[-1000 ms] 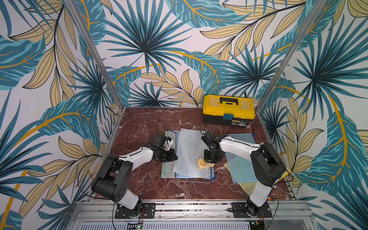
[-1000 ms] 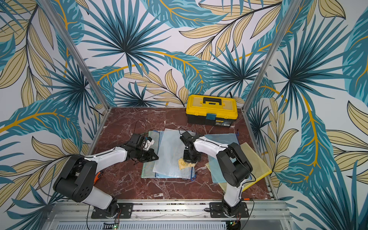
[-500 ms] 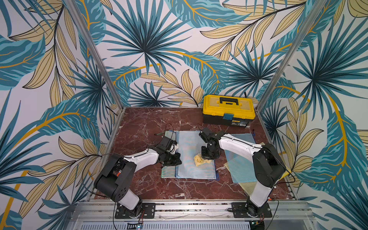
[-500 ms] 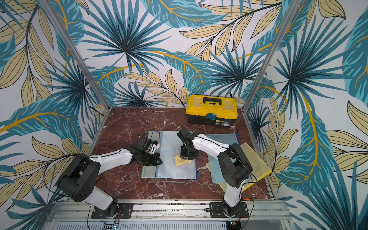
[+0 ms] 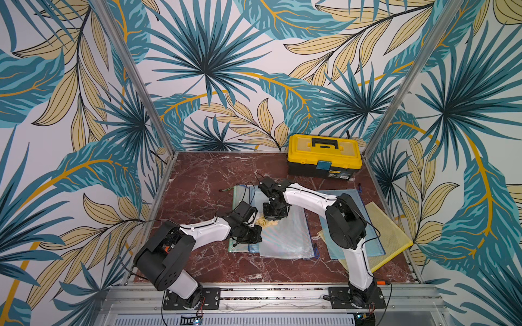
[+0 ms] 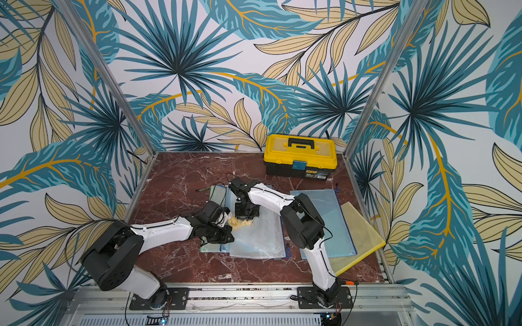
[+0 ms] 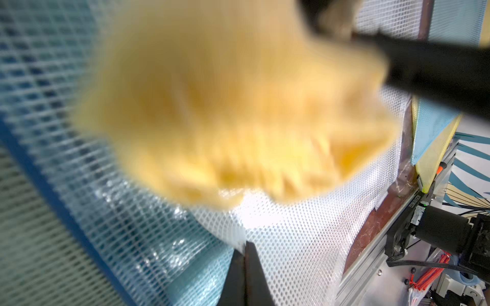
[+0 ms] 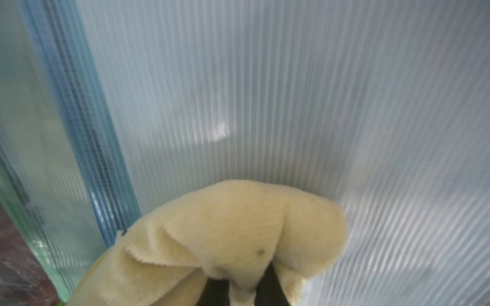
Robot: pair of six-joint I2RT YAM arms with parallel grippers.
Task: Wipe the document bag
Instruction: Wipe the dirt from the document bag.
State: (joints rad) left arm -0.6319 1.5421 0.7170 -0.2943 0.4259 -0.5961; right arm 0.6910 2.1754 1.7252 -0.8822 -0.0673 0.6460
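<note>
Wiping station, seen from the front rail. The translucent white mesh document bag with blue edging (image 5: 285,240) lay flat near the middle of the red-brown marble tabletop (image 5: 197,180). It topped a loose stack, with a clear grid-pattern pouch with a blue border (image 5: 253,247) and a greenish mesh pouch (image 5: 236,197) showing from under it on the left arm's side. The right tool (image 5: 273,217) pointed straight down and was clamped on a pale yellow fleecy cloth (image 5: 268,223). The cloth was gripped by its bunched middle, and its free folds rested on the bag, presumably so that they could drag across the mesh. The left tool (image 7: 245,250), its fingers brought together, bore on the bag's edge just beside the cloth. This was probably meant to pin the light, slippery pouch against the stroke. Whether any mesh was caught between those fingers could not be told. A blue mesh pouch (image 5: 354,201) and a yellow mesh pouch (image 5: 391,234) lay overlapped beneath the right arm, apart from the wiping and apparently set aside. A closed yellow-and-black plastic toolbox (image 5: 324,155) stood by the back wall, and its front label (image 5: 337,175) was too small to read. The white lettering on a black housing (image 7: 414,202) in the left wrist view was equally illegible.
</note>
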